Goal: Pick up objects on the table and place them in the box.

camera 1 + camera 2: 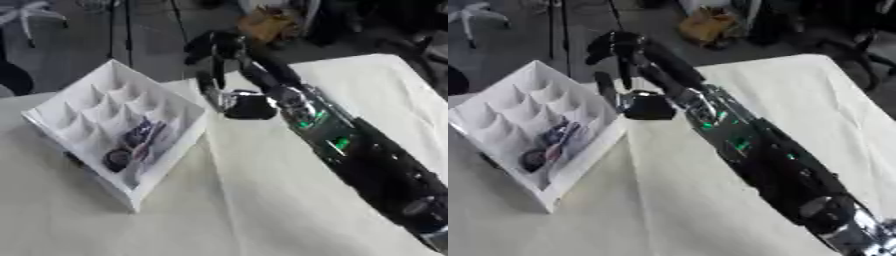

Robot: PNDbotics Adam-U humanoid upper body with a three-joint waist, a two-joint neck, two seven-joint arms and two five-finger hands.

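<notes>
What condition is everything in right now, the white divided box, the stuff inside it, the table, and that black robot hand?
White box: on the table, tilted, open top, most compartments empty.
Dark items: lying in the box's near compartments; too blurred to identify.
Right robot hand: raised beside the box's far right edge, fingers hanging down; whether it holds anything is unclear.
Table: covered with a cream cloth.
Left robot hand: not in view.
</notes>
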